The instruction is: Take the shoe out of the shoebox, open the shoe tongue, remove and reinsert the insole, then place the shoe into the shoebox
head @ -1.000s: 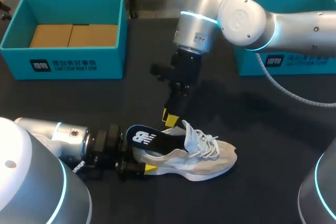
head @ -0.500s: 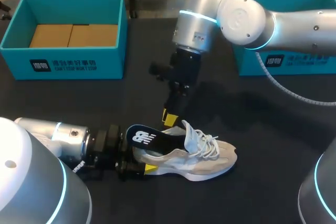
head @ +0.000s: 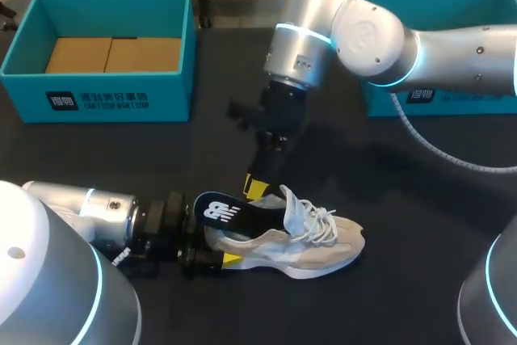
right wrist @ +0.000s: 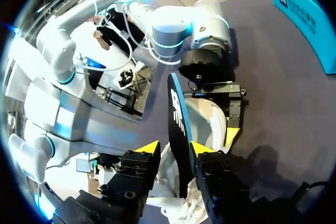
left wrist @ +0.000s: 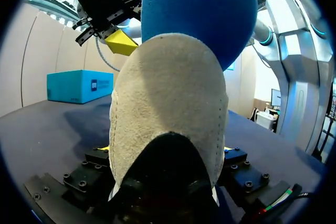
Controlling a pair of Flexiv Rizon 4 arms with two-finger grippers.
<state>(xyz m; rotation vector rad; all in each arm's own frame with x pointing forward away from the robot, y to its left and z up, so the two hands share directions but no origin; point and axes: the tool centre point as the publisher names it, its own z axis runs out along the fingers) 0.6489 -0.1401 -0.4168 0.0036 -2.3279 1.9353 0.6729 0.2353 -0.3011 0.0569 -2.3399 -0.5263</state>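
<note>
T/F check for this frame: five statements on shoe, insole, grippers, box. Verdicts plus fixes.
1. The shoe lies on the table, outside the left teal box. True.
2. The left gripper grips the shoe's toe. False: it is shut on the heel.
3. The insole sticks partly out of the shoe. True.
4. The right gripper rests on the table. False: it hangs at the insole, open, a finger either side.
5. The left teal box holds a second shoe. False: only brown cardboard shows inside.

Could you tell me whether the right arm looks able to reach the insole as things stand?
Probably yes: the insole stands up out of the shoe, between the right gripper's open fingers, with nothing blocking it.
</note>
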